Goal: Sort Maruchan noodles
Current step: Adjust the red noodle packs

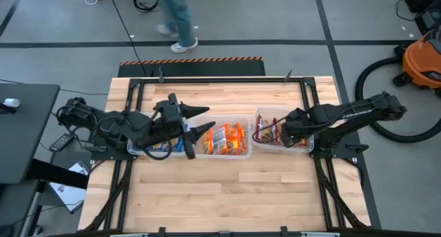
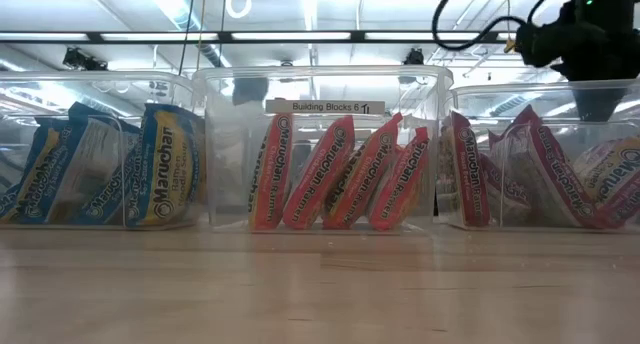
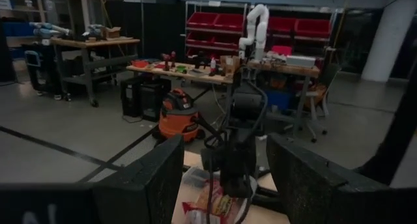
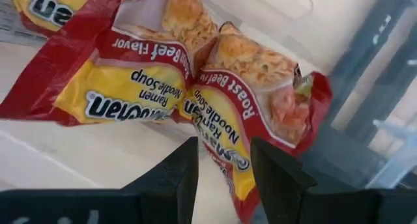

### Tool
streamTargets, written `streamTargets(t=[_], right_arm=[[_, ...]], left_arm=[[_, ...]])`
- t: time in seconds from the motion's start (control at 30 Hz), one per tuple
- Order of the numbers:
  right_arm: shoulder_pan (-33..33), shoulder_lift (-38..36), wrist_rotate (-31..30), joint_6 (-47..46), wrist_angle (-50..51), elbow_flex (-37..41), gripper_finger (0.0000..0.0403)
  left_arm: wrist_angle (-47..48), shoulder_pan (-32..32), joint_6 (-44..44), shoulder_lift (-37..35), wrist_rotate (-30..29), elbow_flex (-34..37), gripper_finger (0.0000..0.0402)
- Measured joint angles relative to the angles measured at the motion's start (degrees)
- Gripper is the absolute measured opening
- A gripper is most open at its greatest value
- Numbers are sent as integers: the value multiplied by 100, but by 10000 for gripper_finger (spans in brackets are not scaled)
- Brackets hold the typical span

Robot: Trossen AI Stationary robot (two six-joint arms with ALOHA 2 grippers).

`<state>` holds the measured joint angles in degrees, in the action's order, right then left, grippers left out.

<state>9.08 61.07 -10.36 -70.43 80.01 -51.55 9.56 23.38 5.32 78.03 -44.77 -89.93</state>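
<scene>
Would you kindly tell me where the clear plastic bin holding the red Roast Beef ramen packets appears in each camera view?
High view: clear plastic bin of red packets right of centre, under the right gripper.
Low view: far right.
Left wrist view: bottom centre, beyond the left gripper.
Right wrist view: the bin's pale floor under red packets.
Shared landmark: the orange shop vacuum.
</scene>
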Motion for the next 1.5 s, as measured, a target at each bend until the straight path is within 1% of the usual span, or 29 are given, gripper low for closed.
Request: streamTargets(t=[0.1, 0.23, 0.4, 0.47, 0.6, 0.8, 0.93, 1.07, 1.23, 1.37, 1.5], right_arm=[[-187, 115, 36, 399, -28, 0, 150], [-341, 350, -13, 1530, 24, -2, 154], [-398, 794, 387, 2854, 551, -2, 156], [-398, 987, 425, 3247, 732, -2, 158], [-398, 1248, 495, 3570, 816, -42, 177], [-398, 1513, 937, 3846, 900, -395, 218], [-398, 1722, 1041, 4386, 951, -330, 220], [-499, 1938, 1145, 4632, 959, -223, 210], [-624, 1898, 1345, 4974, 913, -144, 184], [-629, 1755, 1336, 5306, 939, -138, 144], [-629, 1637, 1149, 5455, 948, -136, 86]], left_arm=[[-84, -90, 4, 100, 7, 0, 224], [-160, -138, 0, 181, 96, 0, 224], [-164, -141, 0, 187, 221, 0, 224], [-164, -143, -2, 187, 221, 0, 224], [-188, -143, -2, 187, 221, 0, 224], [-187, -143, -3, 187, 219, 1, 224], [-188, -143, -2, 187, 219, 2, 224], [-188, -143, 0, 187, 219, 2, 224], [-188, -143, -4, 187, 219, 2, 224], [-188, -143, -9, 187, 219, 4, 224], [-188, -143, -15, 187, 219, 4, 224]])
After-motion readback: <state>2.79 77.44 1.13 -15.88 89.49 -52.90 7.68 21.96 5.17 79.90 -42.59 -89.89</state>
